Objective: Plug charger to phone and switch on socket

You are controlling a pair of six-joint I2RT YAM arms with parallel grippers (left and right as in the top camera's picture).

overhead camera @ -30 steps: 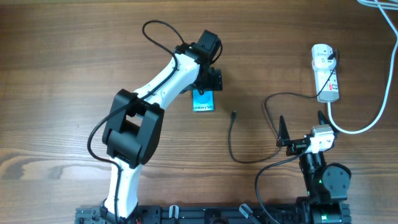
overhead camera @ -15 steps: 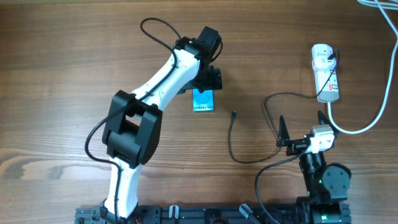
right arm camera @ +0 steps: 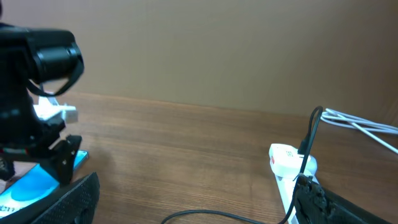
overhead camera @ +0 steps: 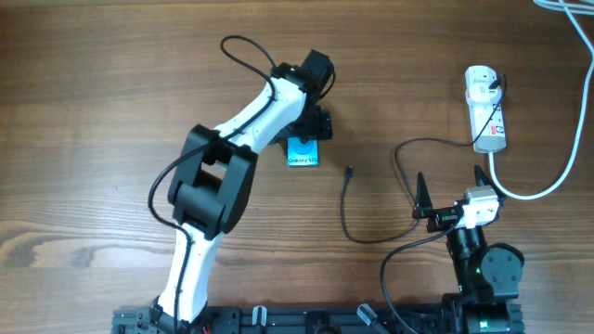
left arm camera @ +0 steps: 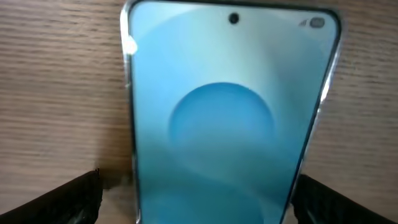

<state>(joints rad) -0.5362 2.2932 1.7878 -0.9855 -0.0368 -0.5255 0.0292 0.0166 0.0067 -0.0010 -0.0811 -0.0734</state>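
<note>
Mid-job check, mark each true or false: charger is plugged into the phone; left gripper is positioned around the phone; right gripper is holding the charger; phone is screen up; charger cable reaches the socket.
1. The charger is plugged into the phone. False: its plug lies loose on the table, apart from the phone, on the right arm's side.
2. The left gripper has a finger on each side of the phone. True.
3. The right gripper holds the charger. False: it is open and empty near its own base.
4. The phone lies screen up. True.
5. The charger's cable runs to the socket. True.
</note>
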